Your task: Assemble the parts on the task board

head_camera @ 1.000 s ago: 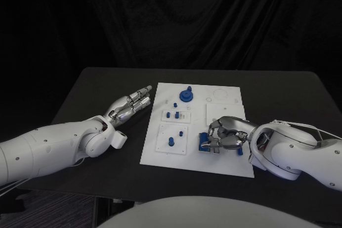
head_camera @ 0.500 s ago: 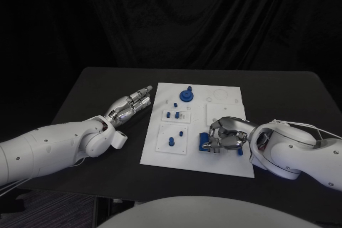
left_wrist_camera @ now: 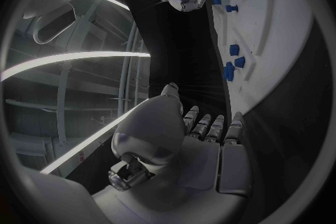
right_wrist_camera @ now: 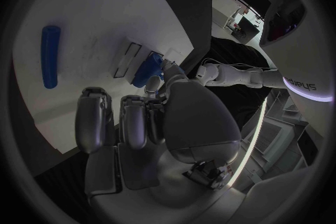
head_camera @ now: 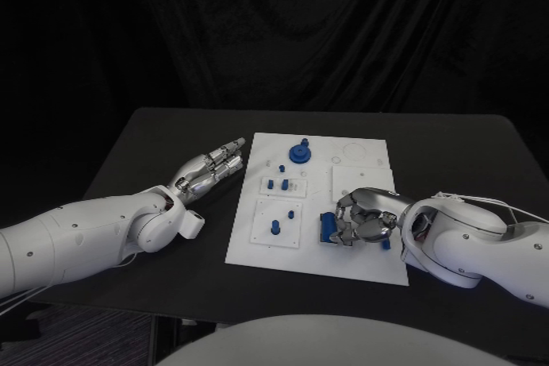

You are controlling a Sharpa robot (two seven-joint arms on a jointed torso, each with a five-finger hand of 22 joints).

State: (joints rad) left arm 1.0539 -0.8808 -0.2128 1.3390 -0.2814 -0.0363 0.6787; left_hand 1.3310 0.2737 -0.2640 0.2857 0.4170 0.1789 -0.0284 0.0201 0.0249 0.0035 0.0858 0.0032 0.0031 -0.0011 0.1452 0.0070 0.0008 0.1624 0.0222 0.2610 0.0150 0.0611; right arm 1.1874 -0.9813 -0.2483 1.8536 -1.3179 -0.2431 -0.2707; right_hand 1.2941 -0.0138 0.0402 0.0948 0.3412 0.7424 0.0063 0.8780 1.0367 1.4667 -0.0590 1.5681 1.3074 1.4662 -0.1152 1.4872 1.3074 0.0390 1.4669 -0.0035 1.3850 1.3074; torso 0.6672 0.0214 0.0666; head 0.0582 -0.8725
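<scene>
Little has moved since a second ago: my right hand (head_camera: pixel 364 220) has crept a touch toward the near edge of the task board (head_camera: pixel 254 251), its fingers still curled, while my left hand (head_camera: pixel 209 170) and every loose part are as they were.

Right hand sits over the board's near right portion, fingers curled inward around a blue block (head_camera: pixel 328 225) that stands at their tips on the side toward the board's middle. From the head view I read that as a grip; the right wrist view shows the fingers (right_wrist_camera: pixel 133 120) bent down with a blue piece (right_wrist_camera: pixel 146 69) just past their tips, touching or nearly so. A long blue peg (right_wrist_camera: pixel 50 56) lies flat on the white plate, apart from the fingers.

Left hand hovers off the board beside its left edge, over the black table (head_camera: pixel 137 144), fingers straight and close together, holding nothing.

Elsewhere on the board: a blue gear (head_camera: pixel 300 152) stands near the far edge, small blue pegs (head_camera: pixel 274 184) sit in the middle left plate, and two more blue pieces (head_camera: pixel 278 224) lie in the near left plate.
</scene>
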